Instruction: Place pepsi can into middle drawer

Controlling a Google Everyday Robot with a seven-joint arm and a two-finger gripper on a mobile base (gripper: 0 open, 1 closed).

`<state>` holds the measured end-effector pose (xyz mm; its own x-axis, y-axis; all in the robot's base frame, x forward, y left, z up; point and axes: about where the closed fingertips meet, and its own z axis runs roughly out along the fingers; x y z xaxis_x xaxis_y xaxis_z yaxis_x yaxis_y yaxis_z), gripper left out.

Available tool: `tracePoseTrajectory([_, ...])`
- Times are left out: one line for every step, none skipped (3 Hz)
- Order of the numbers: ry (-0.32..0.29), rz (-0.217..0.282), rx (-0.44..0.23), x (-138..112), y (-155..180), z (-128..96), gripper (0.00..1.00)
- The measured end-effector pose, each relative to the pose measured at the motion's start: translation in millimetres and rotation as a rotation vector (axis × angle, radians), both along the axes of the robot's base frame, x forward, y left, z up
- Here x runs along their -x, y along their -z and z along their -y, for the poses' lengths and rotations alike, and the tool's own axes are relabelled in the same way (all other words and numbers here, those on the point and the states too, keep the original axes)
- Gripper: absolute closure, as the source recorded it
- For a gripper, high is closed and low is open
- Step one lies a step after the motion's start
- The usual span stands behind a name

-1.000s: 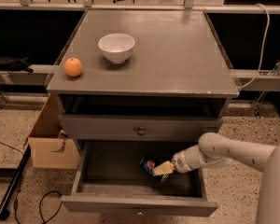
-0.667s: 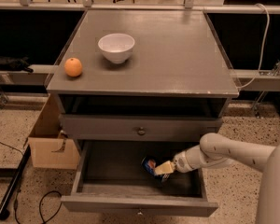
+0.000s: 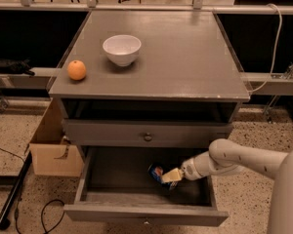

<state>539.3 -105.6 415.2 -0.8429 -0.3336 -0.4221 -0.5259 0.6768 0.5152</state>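
The pepsi can (image 3: 156, 172) is small and blue and lies tilted inside the open drawer (image 3: 145, 213), right of its centre. My gripper (image 3: 171, 176) reaches into the drawer from the right on a white arm, and its cream fingers are opening at the can's right end. The can sits low over the drawer's dark floor; I cannot tell whether it touches it.
A white bowl (image 3: 121, 49) and an orange fruit (image 3: 76, 70) stand on the grey cabinet top (image 3: 185, 57). Above the open drawer is a shut drawer front with a round knob (image 3: 147, 137). A cardboard box (image 3: 51, 150) and a black cable (image 3: 10, 189) lie on the floor at the left.
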Motion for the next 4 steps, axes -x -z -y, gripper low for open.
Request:
tracePoseTrajectory([0.000,0.000,0.000,0.0,0.0,-0.1,0.28])
tracePoseTrajectory([0.000,0.000,0.000,0.0,0.0,-0.1,0.05])
tracePoseTrajectory([0.000,0.000,0.000,0.1,0.1,-0.2,0.00])
tracePoseTrajectory([0.000,0.000,0.000,0.1,0.1,-0.2,0.00])
